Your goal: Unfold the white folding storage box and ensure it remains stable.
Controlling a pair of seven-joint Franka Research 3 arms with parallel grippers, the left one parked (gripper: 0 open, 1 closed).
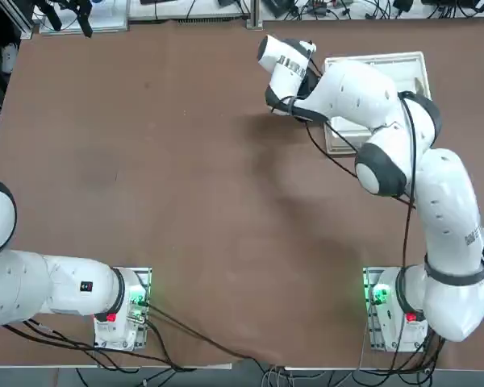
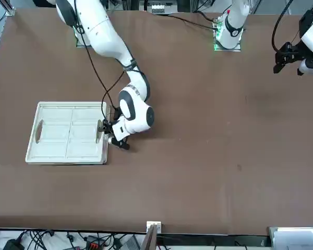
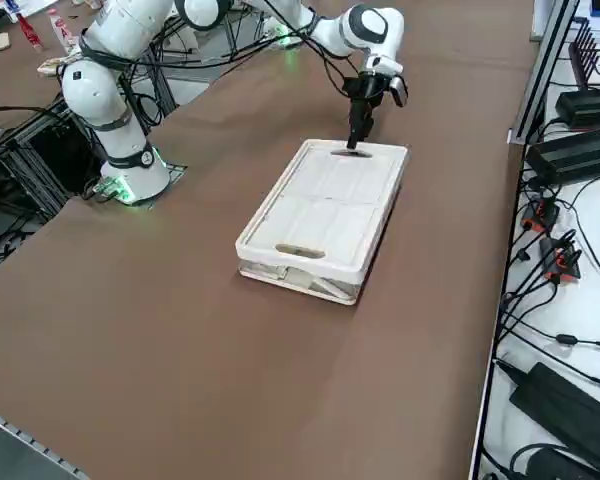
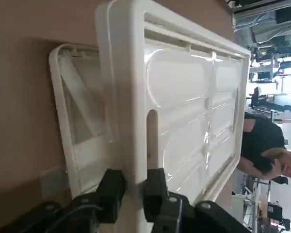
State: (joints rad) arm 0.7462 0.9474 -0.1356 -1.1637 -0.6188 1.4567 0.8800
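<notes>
Now right claw (image 4: 135, 187) narrowly parted, straddling near-side rim of white folding storage box (image 4: 133, 104), beside oval cutout; firm grip unclear. Box folded on tabletop (image 3: 160, 330). Likely light, stiff, slick; rim best hold.

The right arm (image 1: 448, 201) is smooth, round and white, with dark gray bands and a long, bendy black cable (image 1: 413, 153). At one o'clock on the surface (image 1: 185, 201), seen from above, its right hand (image 4: 134, 187) has chunky black fingers (image 4: 111, 191) and little round screws (image 4: 172, 199). Near four o'clock, its white base glows green (image 1: 381, 295).
</notes>
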